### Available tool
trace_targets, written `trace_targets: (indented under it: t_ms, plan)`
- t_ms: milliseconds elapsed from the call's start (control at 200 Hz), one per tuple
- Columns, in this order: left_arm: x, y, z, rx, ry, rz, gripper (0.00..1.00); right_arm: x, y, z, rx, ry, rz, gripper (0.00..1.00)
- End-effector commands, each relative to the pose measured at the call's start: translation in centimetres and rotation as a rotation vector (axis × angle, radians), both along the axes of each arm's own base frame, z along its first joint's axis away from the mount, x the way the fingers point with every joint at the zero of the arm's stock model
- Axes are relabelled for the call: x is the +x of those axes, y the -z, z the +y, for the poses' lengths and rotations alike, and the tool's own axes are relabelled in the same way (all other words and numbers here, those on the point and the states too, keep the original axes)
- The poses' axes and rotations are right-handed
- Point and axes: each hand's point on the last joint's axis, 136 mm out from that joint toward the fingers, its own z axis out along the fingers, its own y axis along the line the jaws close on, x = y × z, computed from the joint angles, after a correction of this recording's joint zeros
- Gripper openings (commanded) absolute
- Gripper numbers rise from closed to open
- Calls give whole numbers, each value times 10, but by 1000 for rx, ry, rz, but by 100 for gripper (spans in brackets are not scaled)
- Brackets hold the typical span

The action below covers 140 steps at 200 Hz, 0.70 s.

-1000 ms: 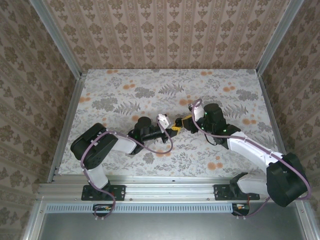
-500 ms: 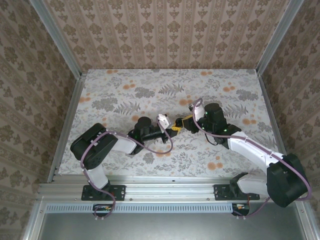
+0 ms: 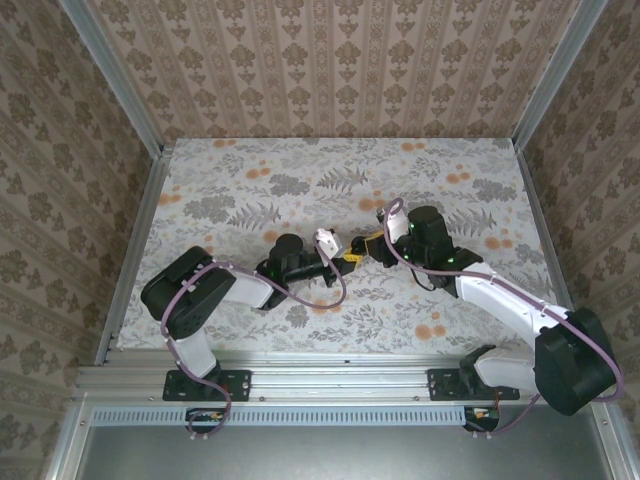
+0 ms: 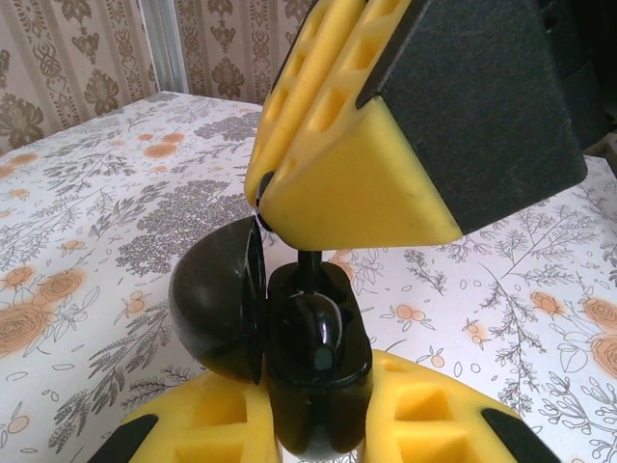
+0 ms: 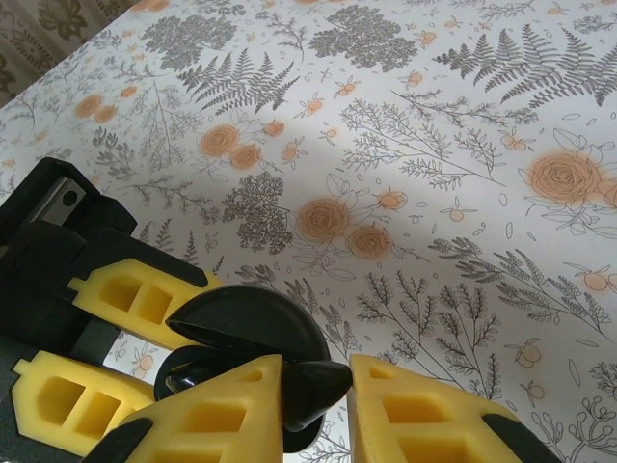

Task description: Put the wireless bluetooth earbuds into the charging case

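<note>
Right wrist: my right pincer (image 5: 316, 374) pinches an earbud (image 5: 308, 392) at the open charging case (image 5: 241, 326). My left pincer (image 4: 318, 417) clamps it.

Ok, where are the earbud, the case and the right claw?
earbud (image 5: 313, 397): right wrist view, its black body.
case (image 3: 325, 240): top view, its black shell.
right claw (image 5: 316, 371): right wrist view, middle of its grip.

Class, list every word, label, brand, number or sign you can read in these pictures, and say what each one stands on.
None can be read.
The charging case, the earbud and the yellow fingers bear no print.
The table and the walls carry only flower patterns.
</note>
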Motion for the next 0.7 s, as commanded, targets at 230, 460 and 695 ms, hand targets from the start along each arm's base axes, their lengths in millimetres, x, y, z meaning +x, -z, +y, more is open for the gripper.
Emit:
trace_targets:
  t_ms: [230,460,695]
  plan:
    - [-8,-60,-3,-151,39,-129,1,-3,29,-21,-107,81,90,21]
    - [-12,-65,-3,-164,58,-137,1,-16,17,-6,-61,-39,56,22]
    - [-20,-71,-2,-185,96,-152,1,-28,8,-4,-61,-123,44,22]
